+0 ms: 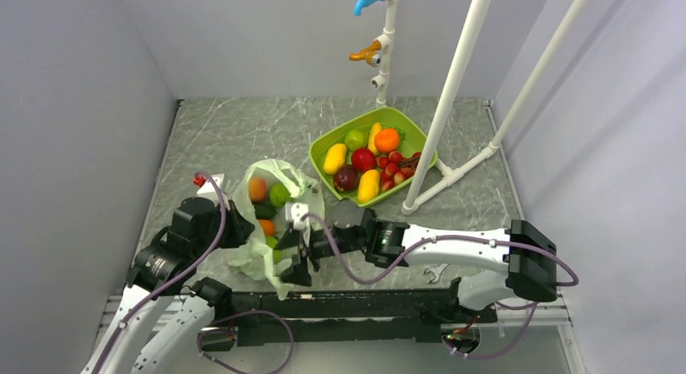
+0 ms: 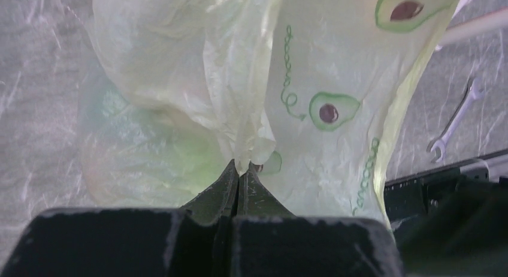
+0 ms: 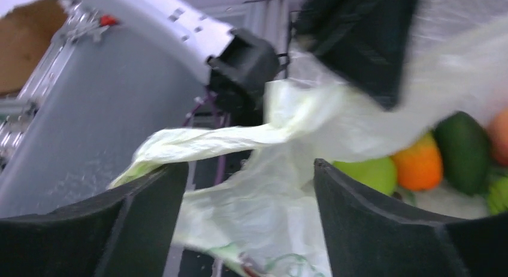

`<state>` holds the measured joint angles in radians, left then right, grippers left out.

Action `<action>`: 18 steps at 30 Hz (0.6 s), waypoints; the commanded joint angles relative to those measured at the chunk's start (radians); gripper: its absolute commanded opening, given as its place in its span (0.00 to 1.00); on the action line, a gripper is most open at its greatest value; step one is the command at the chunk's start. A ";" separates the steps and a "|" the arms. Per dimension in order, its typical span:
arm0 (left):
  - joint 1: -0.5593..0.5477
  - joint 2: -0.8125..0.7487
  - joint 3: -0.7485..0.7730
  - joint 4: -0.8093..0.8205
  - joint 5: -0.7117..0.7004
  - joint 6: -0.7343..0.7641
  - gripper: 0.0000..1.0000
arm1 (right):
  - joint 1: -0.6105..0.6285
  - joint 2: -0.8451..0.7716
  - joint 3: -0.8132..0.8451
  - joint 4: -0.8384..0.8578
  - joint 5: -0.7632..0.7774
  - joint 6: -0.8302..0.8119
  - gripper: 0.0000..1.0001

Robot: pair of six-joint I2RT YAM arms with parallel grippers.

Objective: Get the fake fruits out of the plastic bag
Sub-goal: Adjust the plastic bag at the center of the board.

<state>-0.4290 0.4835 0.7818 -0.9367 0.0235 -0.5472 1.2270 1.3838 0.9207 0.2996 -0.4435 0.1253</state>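
left fingers (image 2: 232,187) are pinched fully together on a gathered fold of bag (image 2: 180,79). the film rises from their tips as a crumpled pale-green sheet printed with avocado halves and curly lines.

right fingers (image 1: 301,261) stand wide apart at the bag's near right side. the right wrist view is blurred: loose film and a twisted handle lie across the gap between them, and they grip nothing. just past that gap, inside the bag, sit a green fruit (image 3: 365,172), an orange fruit (image 3: 419,166) and a dark avocado (image 3: 464,151), packed side by side.

from above, the bag lies on the near left part of the worktop (image 1: 226,139), between the two wrists. its mouth is open and several fruits (image 1: 279,194) show inside.

a wrench (image 1: 434,272) lies by the near edge, right of the bag and under the right arm. toward the far edge, right of the middle and close beside the bag, a green tray (image 1: 323,147) holds yellow, red, green and orange pieces (image 1: 363,159). a white pipe frame (image 1: 453,91) stands just beside the tray's right corner.
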 commanded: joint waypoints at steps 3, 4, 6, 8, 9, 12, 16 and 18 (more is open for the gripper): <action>-0.002 0.042 0.012 0.204 -0.077 -0.004 0.00 | 0.084 0.125 -0.021 -0.008 0.005 -0.097 0.39; -0.002 0.035 0.004 0.219 -0.078 -0.006 0.00 | 0.086 0.176 -0.008 -0.015 0.016 -0.089 0.28; -0.002 0.007 -0.013 0.245 -0.089 -0.015 0.00 | 0.087 0.269 0.011 -0.005 0.073 -0.051 0.16; -0.002 -0.038 -0.030 0.271 -0.099 -0.017 0.00 | 0.087 0.349 0.017 0.024 0.194 -0.019 0.01; -0.002 -0.079 -0.041 0.295 -0.099 -0.013 0.00 | 0.087 0.384 0.019 0.036 0.241 0.004 0.00; -0.002 -0.169 -0.087 0.388 -0.081 0.016 0.00 | 0.085 0.438 -0.008 0.113 0.322 0.040 0.00; -0.002 -0.204 -0.093 0.395 -0.107 0.042 0.00 | 0.092 0.353 -0.086 0.203 0.311 0.066 0.00; -0.001 -0.182 -0.068 0.327 -0.112 0.049 0.00 | 0.093 0.283 -0.089 0.164 0.324 0.066 0.12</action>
<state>-0.4335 0.2863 0.6697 -0.6827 -0.0513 -0.5312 1.3067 1.7988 0.8608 0.4202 -0.1631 0.1604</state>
